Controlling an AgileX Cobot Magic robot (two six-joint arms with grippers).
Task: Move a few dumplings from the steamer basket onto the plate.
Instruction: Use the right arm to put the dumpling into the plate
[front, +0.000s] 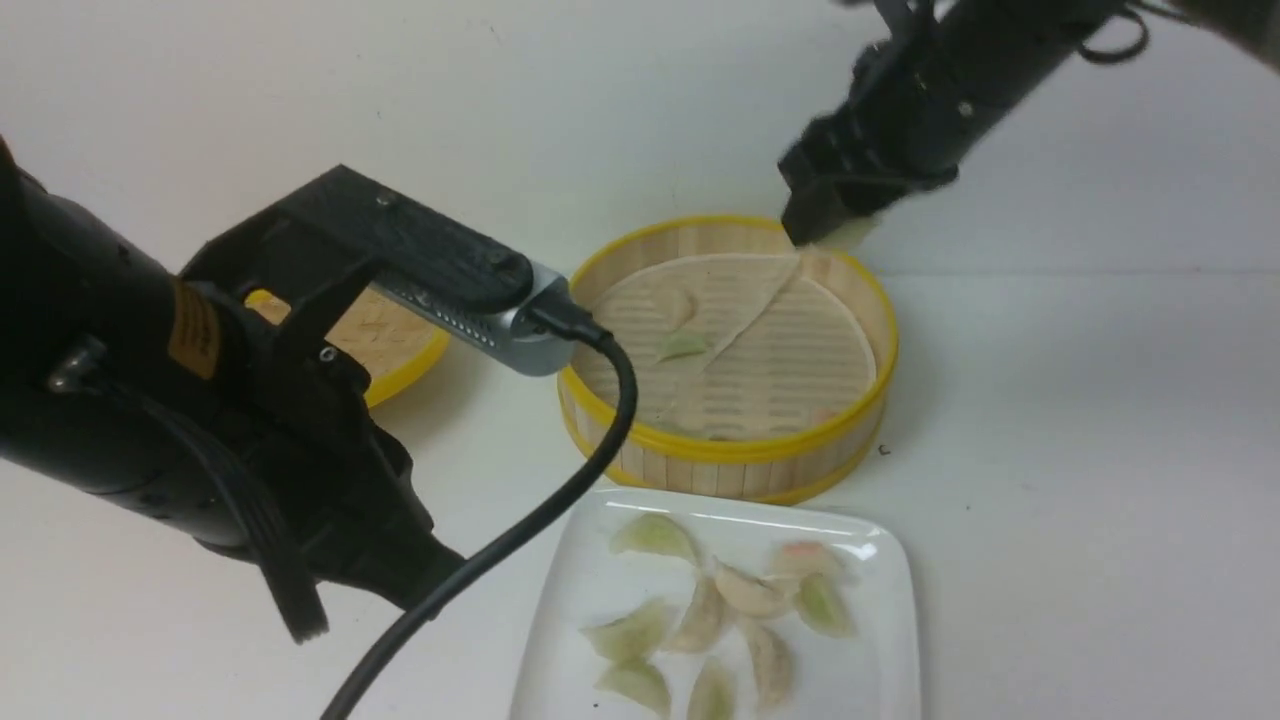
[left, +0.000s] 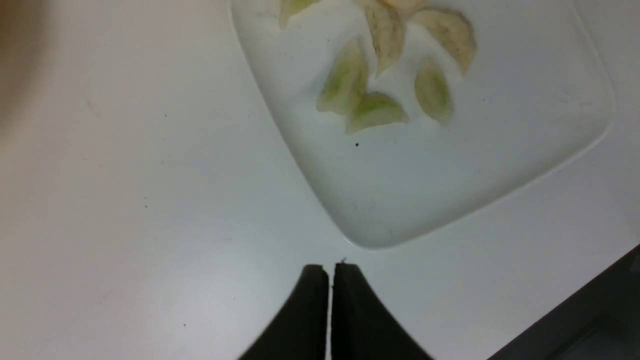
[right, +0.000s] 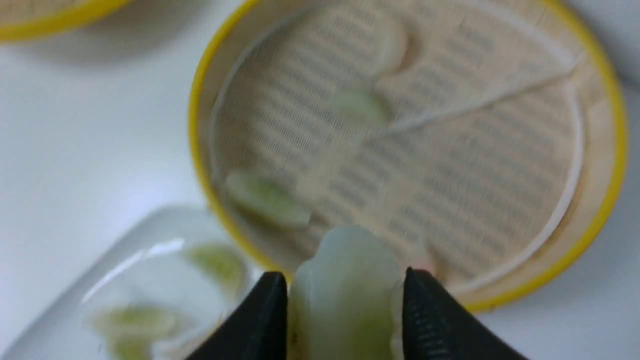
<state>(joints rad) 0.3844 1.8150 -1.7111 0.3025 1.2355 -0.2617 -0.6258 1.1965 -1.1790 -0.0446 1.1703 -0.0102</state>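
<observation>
Carrying looks like the step in hand. The right gripper (right: 345, 275) pinches one pale green dumpling (right: 345, 310), its jaws set about as wide as the dumpling. In the front view it sits at the upper right, above the far rim of the basket (front: 720, 455).

To do this well, keep the squeeze light (the skin looks soft and might slip or tear). Travel to the plate (front: 880, 670) at the lower centre, come down low over a bare patch, and only then let go, clear of the other dumplings (front: 745, 590) lying there.

The left gripper (left: 330, 272), jaws pressed together on nothing, hangs over bare table just beside a corner of the plate. It is best kept out of the way.

Only the right wrist view shows the grip itself; the front view gives a pale smudge under blurred black fingers. The right wrist view also shows a green dumpling against the basket wall, which the front view barely shows. Only the left wrist view shows the left jaws clearly; in the front view they are dark and crossed by a cable.
</observation>
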